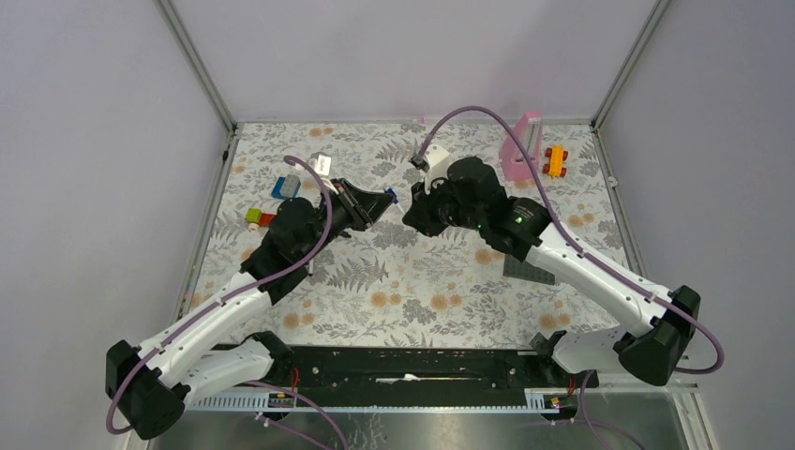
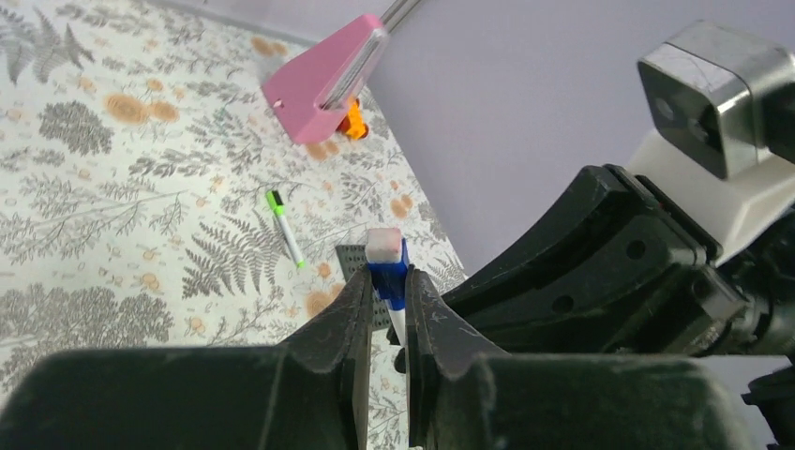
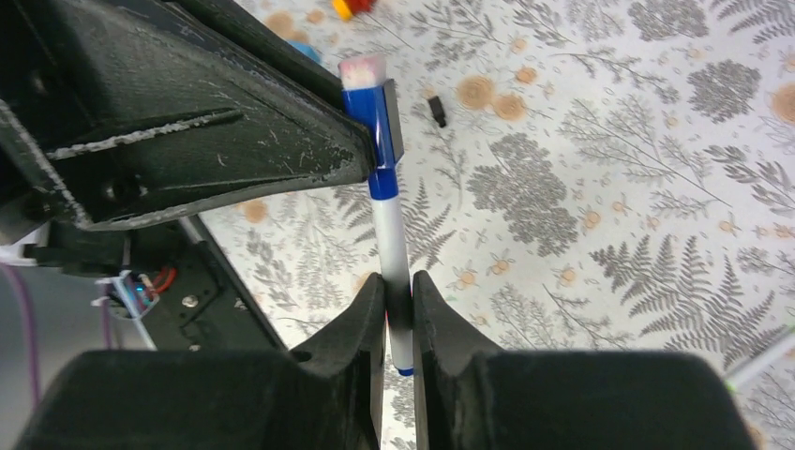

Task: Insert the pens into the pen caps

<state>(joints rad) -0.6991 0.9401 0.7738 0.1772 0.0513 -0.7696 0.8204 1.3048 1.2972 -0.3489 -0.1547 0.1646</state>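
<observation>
Here, one pen [image 3: 389,234] is clamped by the right gripper [image 3: 397,283] above the table [image 3: 609,187], and its blue cap [image 2: 386,267] is pinched by the left gripper [image 2: 389,281]. One green pen [image 2: 284,225] lying flat on the table is shown by both wrist views. One small black cap [image 3: 437,111] is shown only by the right wrist view

My top view: fixed high above 6 o'clock edge of fern-print table cover [image 1: 422,281], looking down over all of it. My left wrist view: close, low, facing pink plastic wedge stand [image 2: 323,80] at 11 o'clock. My right wrist view: close, steeply downward. Both wrist views share blue plastic pen cap [image 2: 387,277] on white-barrelled marker pen [image 3: 392,253]. Top view shares pink plastic wedge stand, at 2 o'clock.
</observation>
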